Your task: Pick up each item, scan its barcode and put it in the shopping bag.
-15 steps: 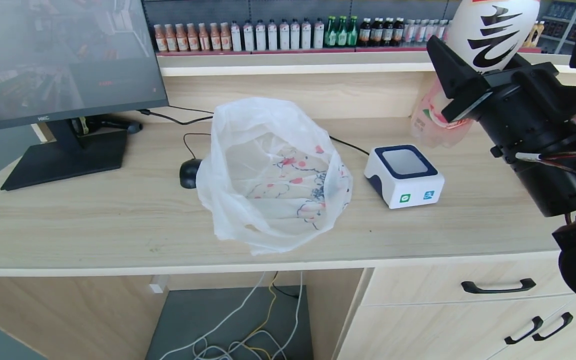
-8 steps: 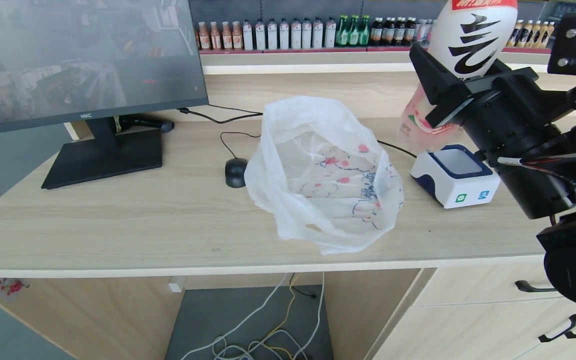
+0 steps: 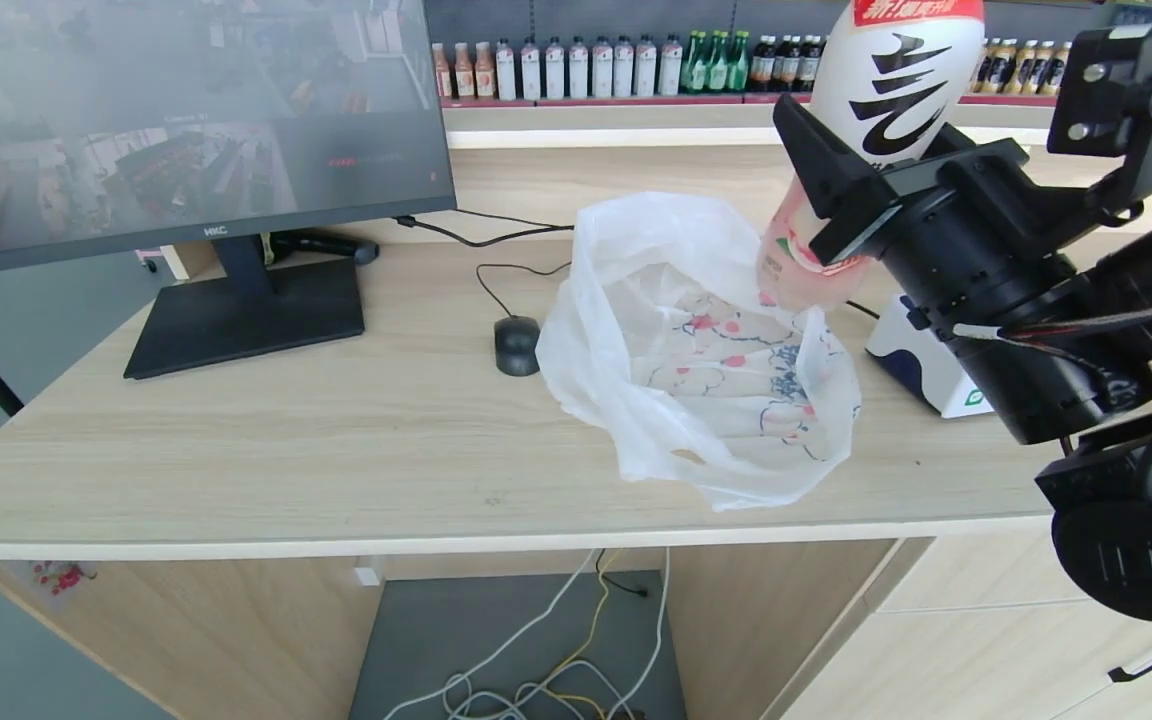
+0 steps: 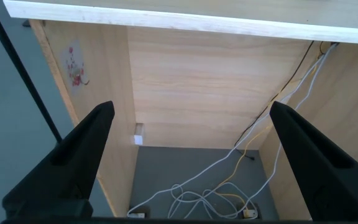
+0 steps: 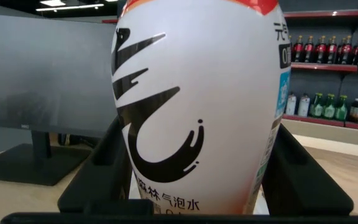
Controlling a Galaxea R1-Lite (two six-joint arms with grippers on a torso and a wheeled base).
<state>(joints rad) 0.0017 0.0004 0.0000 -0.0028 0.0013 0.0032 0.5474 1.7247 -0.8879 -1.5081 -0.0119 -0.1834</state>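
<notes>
Right tool (image 3: 871,130) is clamped on a large white bottle (image 3: 901,80), one finger on each side of its body, as the right wrist view shows from close behind the tool (image 5: 197,155) and the bottle (image 5: 197,106). The bottle is held up off the tabletop (image 3: 336,440) and leans, with its pink lower end below and ahead of the tool, at the rim of the shopping bag (image 3: 706,350) on the side nearest the tool. The bag stands with its mouth open upward, just short of the tabletop's front edge. Beneath the tool's arm, just beside the bag, sits the scanner (image 3: 921,365), partly hidden by the arm. Beyond the bag from the tool lie a mouse (image 3: 517,345) and a monitor (image 3: 186,110), with a broad bare stretch of tabletop in front of them. Left tool (image 4: 191,143) hangs lower than the tabletop's front edge, its fingers spread wide with nothing between them, facing the open bay under the tabletop where loose cables (image 4: 229,180) trail.
</notes>
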